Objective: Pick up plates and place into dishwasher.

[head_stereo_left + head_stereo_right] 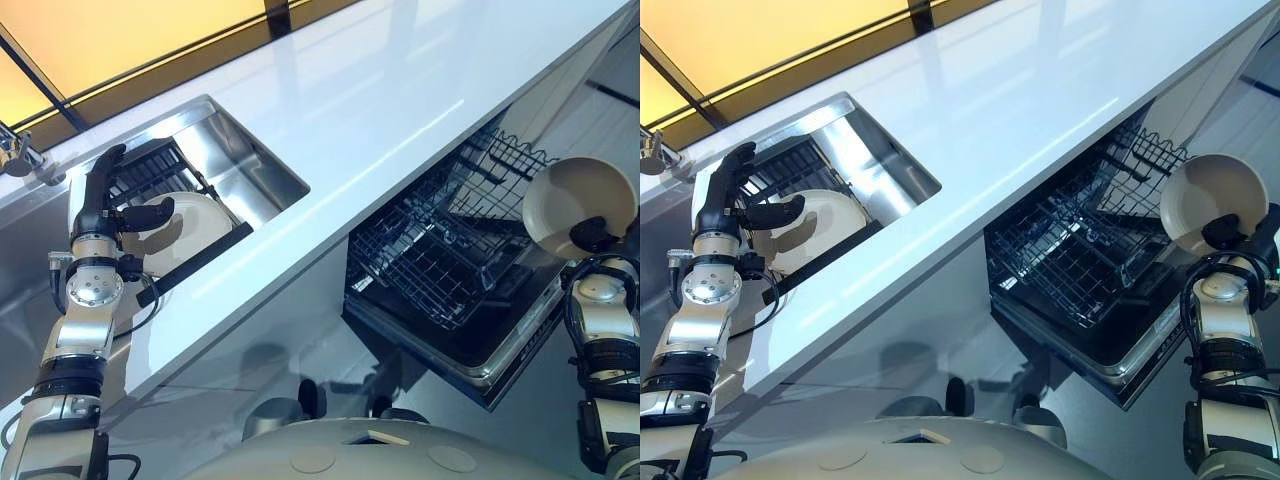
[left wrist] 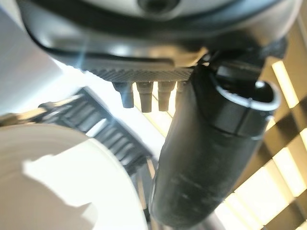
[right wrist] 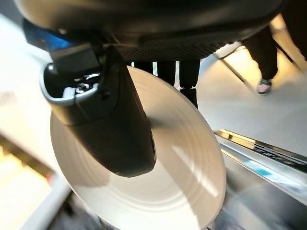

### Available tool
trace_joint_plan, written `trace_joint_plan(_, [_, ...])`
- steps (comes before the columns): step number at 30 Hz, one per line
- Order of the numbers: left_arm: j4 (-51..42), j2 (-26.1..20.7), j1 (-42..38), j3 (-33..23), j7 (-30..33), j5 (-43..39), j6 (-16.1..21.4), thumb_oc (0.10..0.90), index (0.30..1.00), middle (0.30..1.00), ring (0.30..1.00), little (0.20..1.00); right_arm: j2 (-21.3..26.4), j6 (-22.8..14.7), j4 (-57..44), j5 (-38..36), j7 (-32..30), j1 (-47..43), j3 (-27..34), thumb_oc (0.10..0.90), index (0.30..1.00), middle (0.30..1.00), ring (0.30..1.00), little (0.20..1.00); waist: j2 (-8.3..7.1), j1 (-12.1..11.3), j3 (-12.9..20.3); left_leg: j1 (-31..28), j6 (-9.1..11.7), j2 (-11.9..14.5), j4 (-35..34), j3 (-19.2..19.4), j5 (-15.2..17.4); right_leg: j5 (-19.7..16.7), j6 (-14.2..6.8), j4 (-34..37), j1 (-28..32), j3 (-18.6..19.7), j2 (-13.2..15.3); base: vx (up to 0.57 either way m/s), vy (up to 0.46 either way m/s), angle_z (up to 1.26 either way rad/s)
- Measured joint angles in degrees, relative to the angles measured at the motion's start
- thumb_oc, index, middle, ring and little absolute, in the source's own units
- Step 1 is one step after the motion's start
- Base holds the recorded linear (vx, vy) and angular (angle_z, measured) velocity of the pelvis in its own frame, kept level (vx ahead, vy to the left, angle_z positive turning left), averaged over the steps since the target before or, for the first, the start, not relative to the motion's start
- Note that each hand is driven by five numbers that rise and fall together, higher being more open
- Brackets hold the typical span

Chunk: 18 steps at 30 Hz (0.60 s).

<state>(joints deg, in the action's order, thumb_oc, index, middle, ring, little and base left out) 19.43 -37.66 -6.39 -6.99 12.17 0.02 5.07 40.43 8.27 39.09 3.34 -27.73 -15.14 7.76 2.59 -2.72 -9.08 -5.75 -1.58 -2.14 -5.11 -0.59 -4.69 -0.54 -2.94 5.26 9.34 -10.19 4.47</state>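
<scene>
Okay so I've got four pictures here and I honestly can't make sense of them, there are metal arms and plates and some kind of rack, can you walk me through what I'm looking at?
This is a two-armed humanoid robot loading a dishwasher. The two wide pictures come from a stereo camera on its head, looking down; the two close-ups come from cameras on its wrists.

A white countertop holds a steel sink. In the sink stands a dark dish rack with a white plate in it. The left hand reaches over that plate with fingers open, not gripping yet.

Below the counter, the dishwasher is open with its wire basket pulled out. The right hand pinches a second plate, thumb on its face, above the basket's far right side. Its wrist view shows the same plate close up, and a person's legs beyond.
</scene>
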Motion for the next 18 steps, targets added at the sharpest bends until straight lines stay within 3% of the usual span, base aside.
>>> trace_joint_plan(6, [2.07, -2.45, -0.89, 0.51, 0.28, -0.50, 0.22, 0.800, 0.900, 0.900, 0.900, 0.900, 4.88, 0.59, 7.91, 4.71, 1.84, -10.43, -6.08, 0.100, 0.300, 0.300, 0.300, 0.200, 1.07, -0.51, -3.78, 3.70, 0.11, -0.14, 0.05, -1.60, -1.11, -0.12, 0.13, -0.03, -2.84, -0.05, -0.15, -0.02, 0.036, 0.16])
trace_joint_plan(10, [1.87, -4.28, -3.25, 0.52, 1.64, -2.10, 4.22, 0.800, 0.900, 0.900, 0.900, 0.900, 8.11, 0.54, 11.81, 7.61, 2.13, -17.43, -8.93, 0.100, 0.300, 0.300, 0.300, 0.200, 1.75, -2.47, -6.73, 5.48, 0.21, -0.18, 0.29, -2.77, -1.24, -0.12, 0.15, -0.04, -3.95, -0.07, -0.28, -0.03, 0.020, 0.16])
trace_joint_plan(13, [1.78, -5.39, -5.24, 0.51, 2.78, -2.38, 6.00, 0.800, 0.900, 0.900, 0.900, 0.900, 8.34, 0.56, 13.80, 9.84, 2.66, -21.72, -9.49, 0.100, 0.300, 0.300, 0.300, 0.200, 1.78, -3.18, -8.62, 6.79, 0.27, -0.22, 0.92, -3.33, -1.22, -0.12, 0.14, -0.04, -4.61, -0.05, -0.27, -0.05, 0.020, 0.15])
trace_joint_plan(18, [-0.50, -6.22, -6.28, 0.50, 5.53, -2.42, 7.84, 0.800, 0.900, 0.900, 0.900, 0.900, 8.63, 3.20, 16.19, 16.57, 8.70, -27.10, -16.00, 0.100, 0.300, 0.300, 0.300, 0.200, 1.65, -4.45, -10.88, 9.42, 0.30, -0.43, 1.97, -4.19, -1.22, -0.11, 0.14, -0.05, -6.35, -0.13, -0.17, -0.11, 0.021, 0.11])
